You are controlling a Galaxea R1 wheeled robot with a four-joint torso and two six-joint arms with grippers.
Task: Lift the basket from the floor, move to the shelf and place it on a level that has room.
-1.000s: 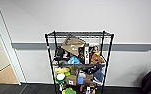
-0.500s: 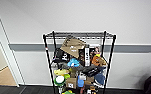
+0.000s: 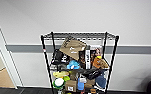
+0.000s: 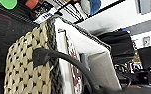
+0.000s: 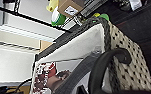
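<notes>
Filling both wrist views at close range, the basket (image 4: 28, 72) shows its checkered weave, dark braided rim and a loop handle (image 5: 108, 65), with white lining (image 4: 91, 50) inside; the fingers of both arms appear to grip it. Beyond it stand the cluttered lower tiers of the shelf (image 3: 111, 65). Compared with a second ago, the rack looks larger and nearer in the head view. Its top level (image 3: 78, 35) looks bare, likely offering room.

The tall black wire shelf (image 3: 79, 62) is cut off at the head view's lower edge, hiding its feet; its crowded goods are too blurred to name. The cream-and-dark woven basket (image 4: 28, 67) runs past both wrist views' edges, its red-printed contents unreadable.
</notes>
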